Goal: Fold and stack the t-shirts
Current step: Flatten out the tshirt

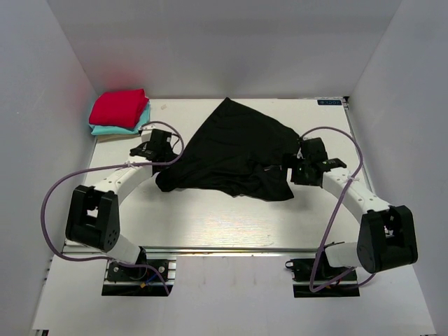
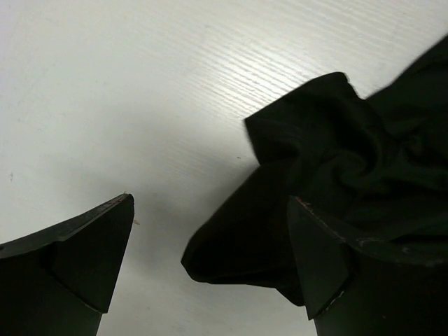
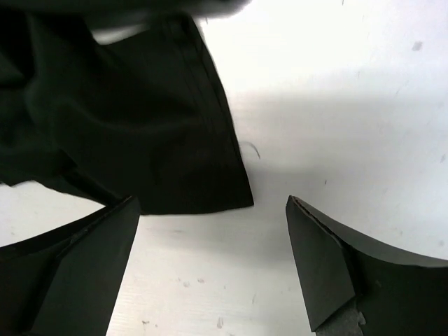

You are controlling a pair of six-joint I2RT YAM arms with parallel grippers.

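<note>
A large black t-shirt [image 1: 231, 150] lies crumpled and spread across the middle of the table. At the back left, a folded red t-shirt [image 1: 119, 107] rests on a folded teal one [image 1: 124, 129]. My left gripper [image 1: 158, 143] stands open at the black shirt's left edge. In the left wrist view a bunched corner of the black shirt [image 2: 336, 161] lies loose on the table between the spread fingers of that gripper [image 2: 210, 203]. My right gripper [image 1: 306, 158] is open at the shirt's right edge. Its wrist view shows the shirt's hem [image 3: 126, 119] just ahead of this gripper [image 3: 211, 199], apart from both fingers.
The white table [image 1: 210, 217] is boxed in by white walls on the left, back and right. Purple cables [image 1: 52, 196] loop beside each arm. An aluminium rail [image 1: 224, 250] runs along the near edge between the arm bases.
</note>
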